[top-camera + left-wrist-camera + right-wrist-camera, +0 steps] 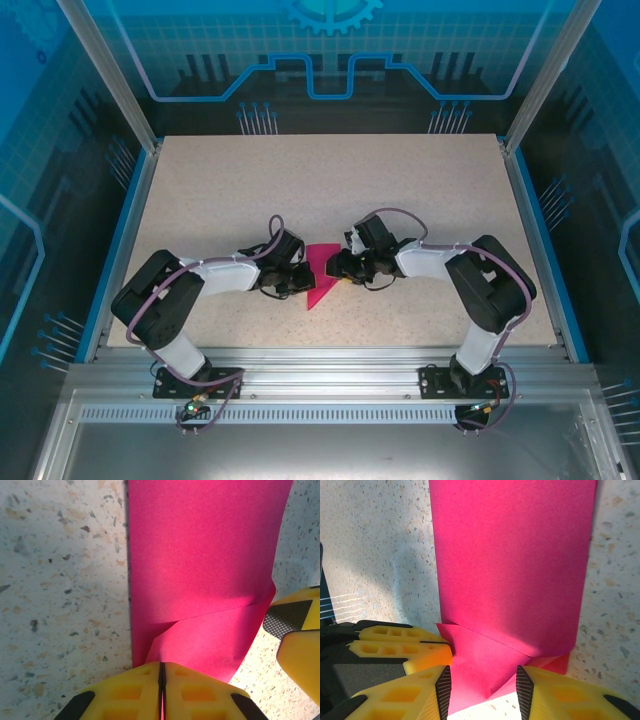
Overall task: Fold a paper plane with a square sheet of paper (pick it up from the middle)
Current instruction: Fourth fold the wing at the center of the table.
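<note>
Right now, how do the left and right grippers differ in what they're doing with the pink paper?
The left gripper has its jaws shut; the right gripper has its jaws apart. The left gripper pinches a folded edge of the pink paper; the right gripper only straddles a corner of it without clamping. Both are yellow and sit low over the table at the same sheet.

Paper sheet (320,275): magenta-pink, plain, partly folded. Top view: lies at frame centre on the table (200,200). It shows as a narrow wedge, broad end up, sharp tip pointing lower left.

Left wrist view: broad band runs from the top edge down to bottom centre. A diagonal crease crosses its lower part, and a folded flap overlaps there. The lower edge is nipped between the closed fingers of the left gripper (161,672).

Right wrist view: smooth band, with overlapping folded layers at lower centre.
</note>
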`<control>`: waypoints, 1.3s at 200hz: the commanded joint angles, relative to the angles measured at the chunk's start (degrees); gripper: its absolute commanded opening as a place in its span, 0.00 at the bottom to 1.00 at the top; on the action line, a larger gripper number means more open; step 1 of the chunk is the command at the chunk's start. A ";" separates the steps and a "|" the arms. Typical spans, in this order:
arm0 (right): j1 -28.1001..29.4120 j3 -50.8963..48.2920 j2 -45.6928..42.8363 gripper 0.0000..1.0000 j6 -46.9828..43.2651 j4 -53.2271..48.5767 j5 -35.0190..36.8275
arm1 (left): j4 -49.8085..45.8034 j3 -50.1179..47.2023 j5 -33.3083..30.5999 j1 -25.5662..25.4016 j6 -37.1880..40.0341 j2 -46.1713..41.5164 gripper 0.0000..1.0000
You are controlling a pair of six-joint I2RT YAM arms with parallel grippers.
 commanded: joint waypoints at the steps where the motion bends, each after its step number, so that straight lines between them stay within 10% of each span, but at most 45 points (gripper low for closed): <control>1: 0.87 1.14 -0.16 0.43 -0.03 -0.81 -0.84 | -2.02 0.30 -1.46 0.34 1.42 0.11 0.11; 62: 1.00 -4.13 -5.78 0.45 5.30 -3.69 8.32 | -2.48 0.63 -2.00 0.34 0.58 0.90 0.11; 176: 2.18 0.24 0.72 0.25 4.26 2.09 1.39 | -2.56 0.38 -1.33 0.34 1.18 -0.34 0.12; 260: 2.31 1.18 -0.52 0.12 2.82 -0.34 0.59 | -4.05 -3.11 -2.96 -3.60 7.39 -16.11 0.48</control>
